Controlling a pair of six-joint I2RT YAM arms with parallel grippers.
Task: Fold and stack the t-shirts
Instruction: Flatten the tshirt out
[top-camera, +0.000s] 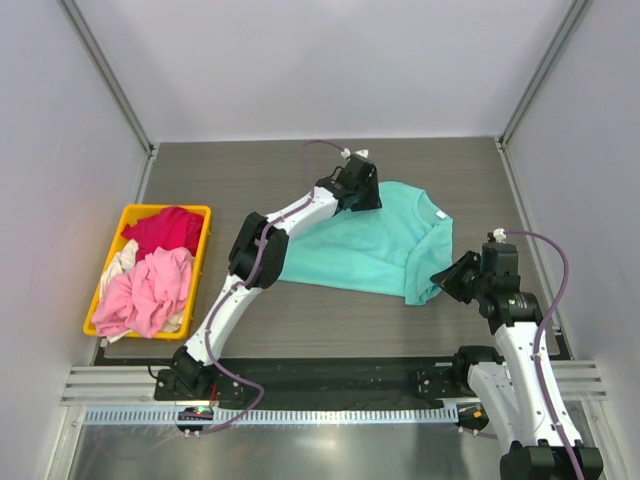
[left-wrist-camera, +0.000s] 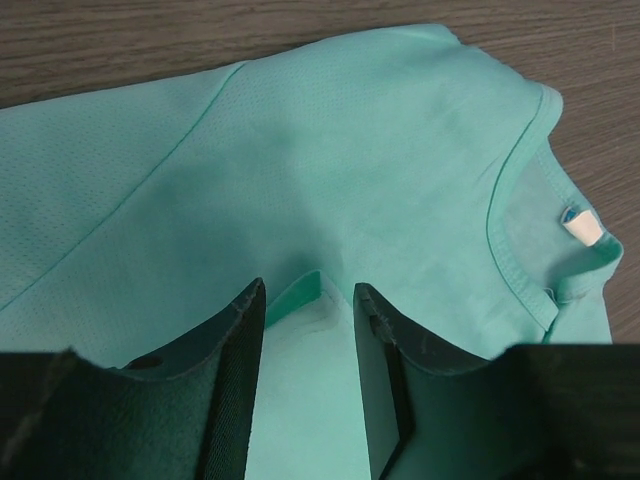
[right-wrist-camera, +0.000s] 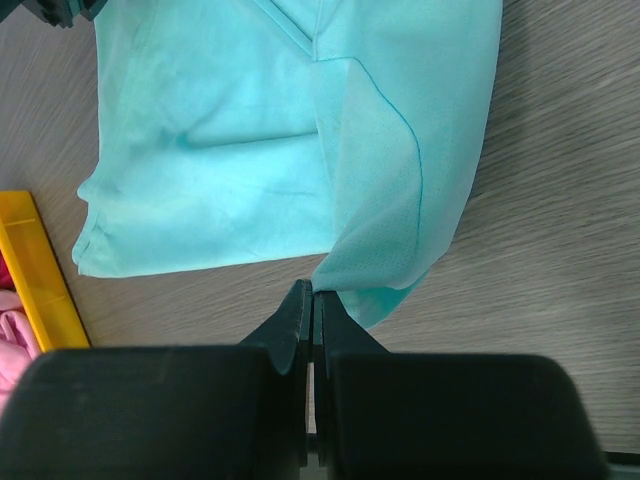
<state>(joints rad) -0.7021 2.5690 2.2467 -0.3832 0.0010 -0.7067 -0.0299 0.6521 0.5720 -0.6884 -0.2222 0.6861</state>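
Observation:
A teal t-shirt (top-camera: 375, 245) lies spread on the dark wood table, its collar with a white tag (left-wrist-camera: 582, 230) at the right. My left gripper (top-camera: 360, 188) is over the far middle part of the shirt. In the left wrist view (left-wrist-camera: 308, 290) its jaws stand apart, with a raised fold of the teal cloth (left-wrist-camera: 300, 380) between them. My right gripper (top-camera: 443, 278) is at the shirt's near right corner. In the right wrist view (right-wrist-camera: 312, 290) it is shut, pinching the edge of a teal sleeve (right-wrist-camera: 385, 230).
A yellow bin (top-camera: 205, 215) at the left holds a magenta-red shirt (top-camera: 165, 228), a light pink shirt (top-camera: 150, 290) and a whitish one (top-camera: 118, 262). The bin also shows in the right wrist view (right-wrist-camera: 40, 280). Grey walls enclose the table on three sides.

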